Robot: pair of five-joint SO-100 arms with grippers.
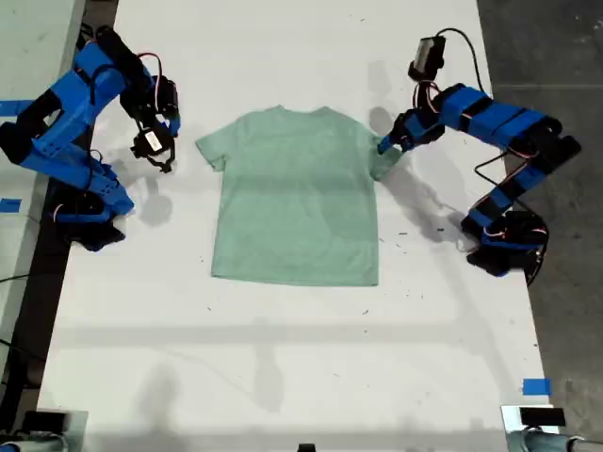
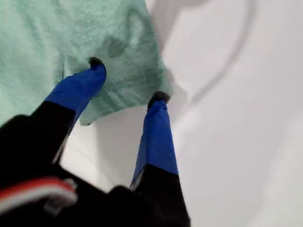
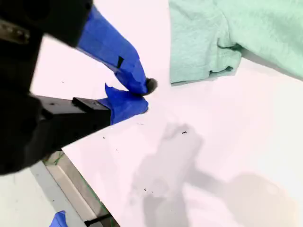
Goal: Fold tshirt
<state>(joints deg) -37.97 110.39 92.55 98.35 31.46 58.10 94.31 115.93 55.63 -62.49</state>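
Jaws first, working across the exterior view from its left: my second gripper point(image 1: 162, 155) hangs above the white table point(image 1: 283, 358) on the arm at that side, its two blue fingers point(image 3: 124, 56) drawn together at the tips with nothing between them, as the second wrist view shows. It sits just off the tshirt's sleeve on the exterior view's left, near it but apart, with bare table under the tips. Next, the tshirt point(image 1: 297, 202): pale mint green, short-sleeved, round neck toward the top of the exterior view, lying flat and spread in the middle of the table, hem toward the bottom of that view. Cloth looks mostly smooth; the sleeve near my second gripper shows a small rumple at its edge in the second wrist view. Further over, my first gripper point(image 1: 388, 143) reaches in from the arm at the exterior view's right and meets the other sleeve. Its jaws stand moderately apart, one black-tipped blue finger point(image 2: 78, 87) pressed on top of the sleeve cloth, the other finger at the sleeve's edge where cloth meets table; whether cloth is actually pinched I cannot tell. The sleeve bunches slightly around that contact. Strips of blue tape point(image 1: 535, 386) sit near the table's edge at the exterior view's lower right.
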